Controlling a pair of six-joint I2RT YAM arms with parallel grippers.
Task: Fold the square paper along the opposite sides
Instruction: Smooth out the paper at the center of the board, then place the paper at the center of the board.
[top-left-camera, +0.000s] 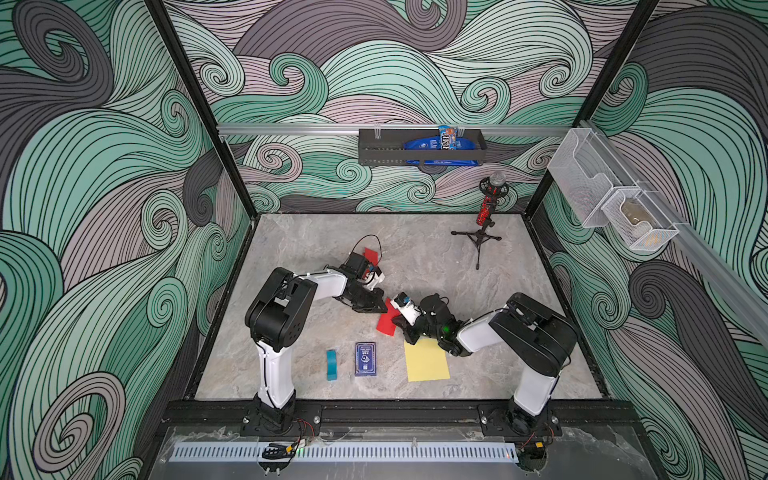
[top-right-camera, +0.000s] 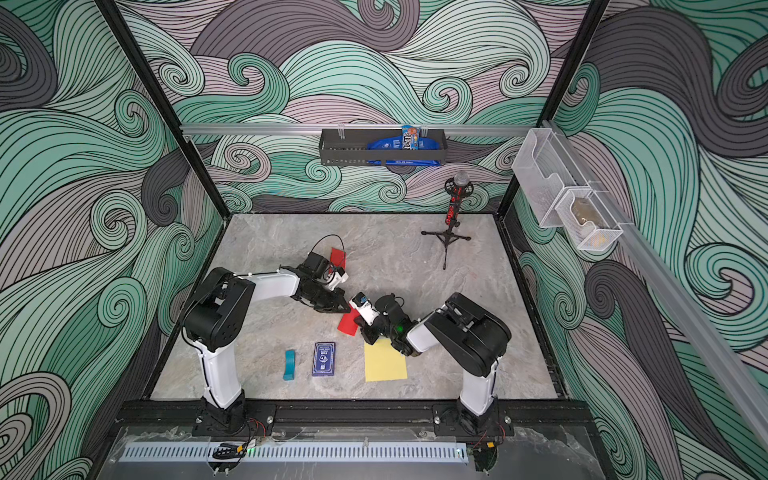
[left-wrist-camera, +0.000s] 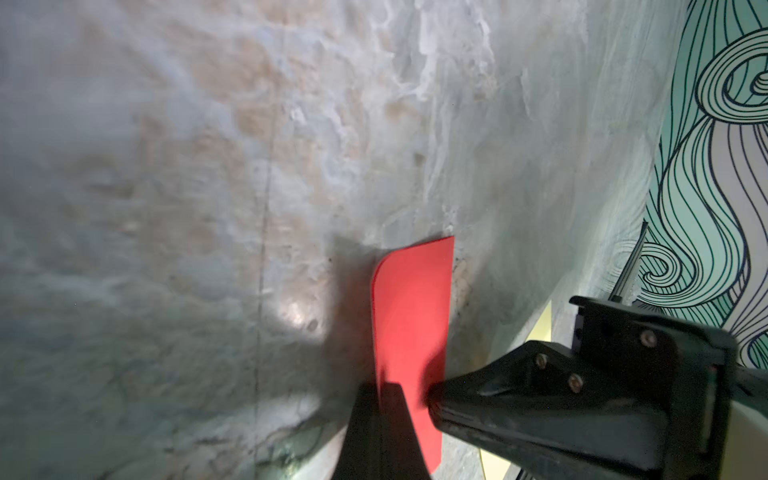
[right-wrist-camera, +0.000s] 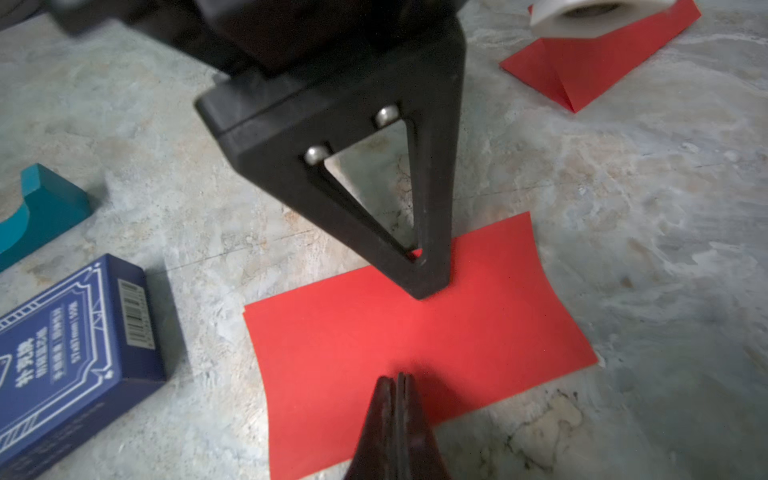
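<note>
**A:** Flat red paper rectangle (right-wrist-camera: 415, 332), matt and smooth, on the grey marbled stone-look desk (right-wrist-camera: 623, 187).

**B:** Faint sheen there. Black fingers (right-wrist-camera: 432, 232) look like matt moulded plastic; blue cardboard box (right-wrist-camera: 75, 353) slightly glossy.

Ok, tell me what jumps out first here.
Mid-table, the shut left gripper and shut right gripper meet, pointing down onto a red paper. Near the front edge lie a yellow paper, a blue box and a teal block.
</note>
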